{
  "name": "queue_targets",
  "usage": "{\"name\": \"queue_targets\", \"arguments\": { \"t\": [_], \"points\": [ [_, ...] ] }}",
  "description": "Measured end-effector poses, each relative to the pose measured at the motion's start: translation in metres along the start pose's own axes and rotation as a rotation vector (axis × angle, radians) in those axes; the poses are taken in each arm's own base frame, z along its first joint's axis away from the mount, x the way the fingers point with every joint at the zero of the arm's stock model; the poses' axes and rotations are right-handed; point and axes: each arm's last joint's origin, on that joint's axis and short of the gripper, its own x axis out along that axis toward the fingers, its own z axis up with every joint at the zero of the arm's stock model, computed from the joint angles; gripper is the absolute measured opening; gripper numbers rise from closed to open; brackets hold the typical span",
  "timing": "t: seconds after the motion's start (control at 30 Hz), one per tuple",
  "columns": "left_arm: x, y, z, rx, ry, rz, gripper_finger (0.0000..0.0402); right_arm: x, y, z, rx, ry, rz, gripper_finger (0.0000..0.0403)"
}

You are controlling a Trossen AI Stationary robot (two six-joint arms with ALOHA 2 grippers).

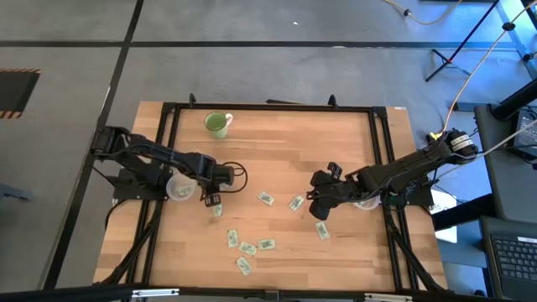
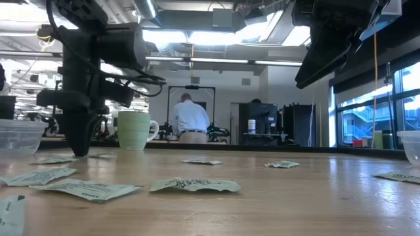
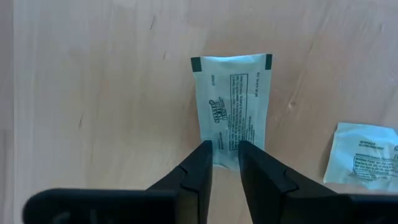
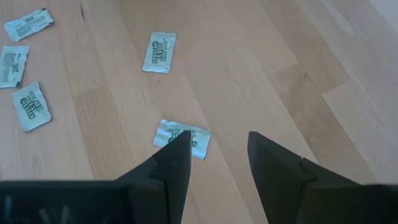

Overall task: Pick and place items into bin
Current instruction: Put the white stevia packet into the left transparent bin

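Flat on the desk, thin, light, limp packet, best pinched at its near short edge, already between left tool tips, narrowly parted; right tool open above another.

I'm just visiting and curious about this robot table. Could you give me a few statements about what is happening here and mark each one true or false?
1. The left end effector has its fingers on either side of a packet. True.
2. The green mug lies tipped over. False: it stands upright near the table's far edge.
3. The right end effector grips a packet. False: its fingers are open, above the wood, beside one packet.
4. Several packets lie scattered on the table. True.
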Motion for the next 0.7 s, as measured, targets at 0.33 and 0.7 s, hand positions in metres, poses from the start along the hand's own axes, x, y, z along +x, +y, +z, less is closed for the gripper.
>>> {"name": "queue_targets", "arguments": {
  "t": [0.33, 0.7],
  "points": [
    [0.001, -0.001, 0.000, 0.015, 0.003, -0.011, 0.0028, 0.000, 0.000, 0.000, -0.001, 0.000, 0.000, 0.0161],
    [-0.028, 0.000, 0.002, 0.031, 0.012, -0.028, 0.0002, 0.000, 0.000, 0.000, -0.001, 0.000, 0.000, 0.0161]
  ]
}}
